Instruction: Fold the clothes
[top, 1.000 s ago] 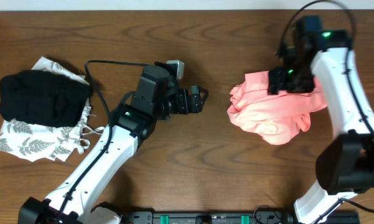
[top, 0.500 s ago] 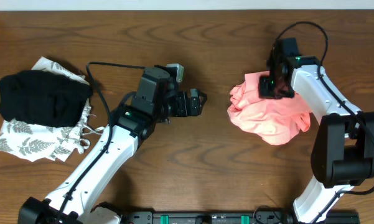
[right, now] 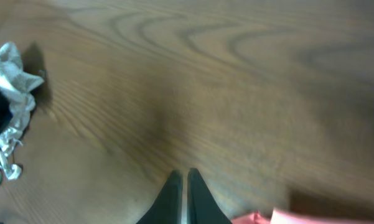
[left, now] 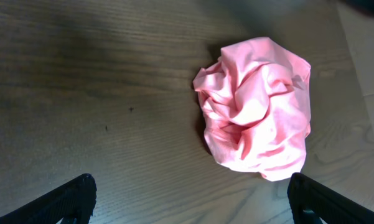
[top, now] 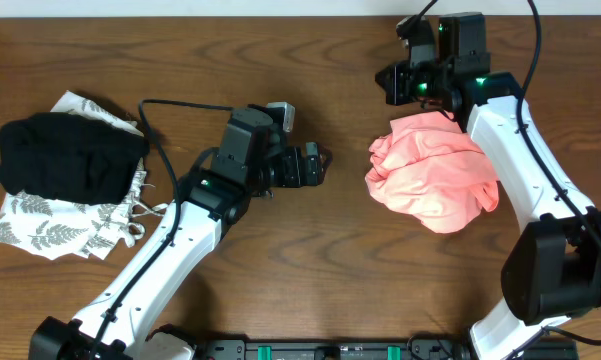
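The clothes, a salmon-pink T-shirt (top: 435, 180), lie crumpled in a heap on the right of the wooden table. No lettering shows. My right gripper (top: 392, 82) hovers just beyond the heap's far edge, pointing left. Its jaws are nearly together, with only a thin slit and nothing between them (right: 182, 177). A pink edge of the shirt (right: 261, 218) shows at the bottom right of the right wrist view. My left gripper (top: 320, 160) is wide open at mid-table, left of the heap and apart from it. The shirt (left: 255, 106) lies ahead of those empty jaws (left: 188, 199).
A black folded garment (top: 70, 155) rests on a white leaf-print garment (top: 50, 230) at the far left; the white garment (right: 6, 112) also shows in the right wrist view. A black cable (top: 180, 100) loops over the left arm.
My right gripper has come off the top of the pink heap, moved towards the table's far edge and turned left, its jaws now closed up. The left arm has not moved.
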